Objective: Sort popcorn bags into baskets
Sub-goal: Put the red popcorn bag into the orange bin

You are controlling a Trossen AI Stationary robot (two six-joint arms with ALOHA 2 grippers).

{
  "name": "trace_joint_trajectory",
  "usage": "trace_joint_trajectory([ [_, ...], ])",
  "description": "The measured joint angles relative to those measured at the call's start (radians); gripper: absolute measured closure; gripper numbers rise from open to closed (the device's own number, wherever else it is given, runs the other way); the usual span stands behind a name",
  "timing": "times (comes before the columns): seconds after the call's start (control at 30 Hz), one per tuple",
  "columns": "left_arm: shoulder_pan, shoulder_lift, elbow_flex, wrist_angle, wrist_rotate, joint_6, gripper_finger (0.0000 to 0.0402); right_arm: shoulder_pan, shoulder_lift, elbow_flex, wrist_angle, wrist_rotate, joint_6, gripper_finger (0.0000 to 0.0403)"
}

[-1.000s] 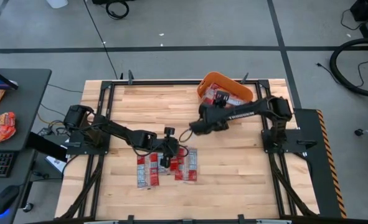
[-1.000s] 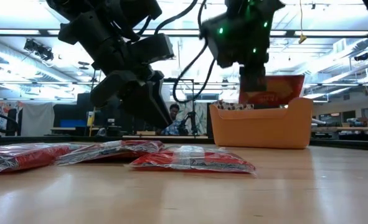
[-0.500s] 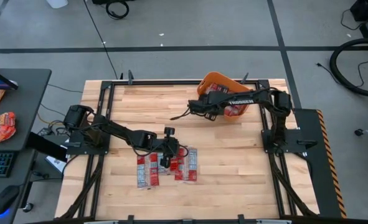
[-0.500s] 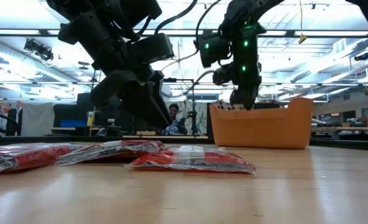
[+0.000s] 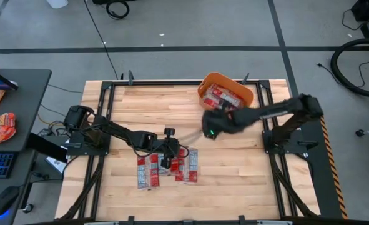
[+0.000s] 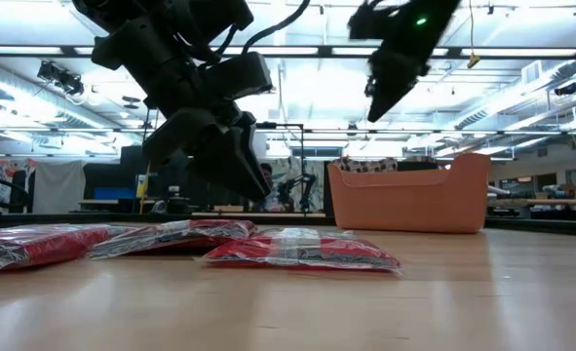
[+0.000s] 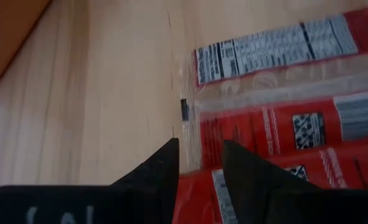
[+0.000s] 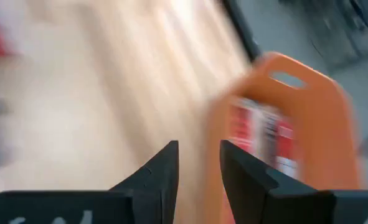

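Observation:
Several red popcorn bags lie flat in a loose row on the wood, also in the low view and the left wrist view. My left gripper hangs just above their far edge, fingers a narrow gap apart, holding nothing. The orange basket stands at the table's far right, with red bags lying in it. My right gripper is up in the air on the basket's near-left side, open and empty; the low view shows it high above the basket.
Bare wood lies between the bags and the basket and along the table's near side. Black frame rails run along the table's edges. A side desk on the left carries an orange-red snack pouch, a keyboard and a mouse.
My right gripper held a red bag above the basket, went down into the basket, let the bag go, then rose and swung away toward the table's middle and near side. The bag now lies in the basket. My left arm has kept still.

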Motion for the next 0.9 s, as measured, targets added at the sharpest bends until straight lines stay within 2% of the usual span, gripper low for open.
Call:
trace_joint_trajectory([
  [0.23,0.000,0.000,0.000,0.123,0.006,0.001,0.0276,0.196,-0.060,-0.272,0.394,0.002,-0.006,0.0281],
  [0.33,0.000,0.000,0.000,0.165,0.050,-0.012,0.0276,0.230,-0.059,-0.349,0.510,0.000,-0.012,0.0281],
  [0.4,0.000,0.000,0.000,0.141,0.114,-0.035,0.0276,0.236,-0.059,-0.400,0.577,-0.011,-0.028,0.0281],
  [0.57,-0.001,-0.005,0.070,-0.187,0.243,-0.153,0.0276,0.217,-0.059,-0.501,0.758,0.002,-0.156,0.0281],
  [0.67,-0.007,-0.006,0.125,-0.412,0.248,-0.247,0.0276,0.186,-0.059,-0.554,0.947,0.045,-0.294,0.0281],
  [0.77,-0.028,-0.006,0.183,-0.563,0.248,-0.338,0.0276,0.150,-0.059,-0.606,1.162,0.053,-0.426,0.0282],
  [0.9,-0.087,-0.006,0.256,-0.702,0.250,-0.480,0.0276,0.106,-0.059,-0.688,1.396,-0.010,-0.523,0.0282],
])
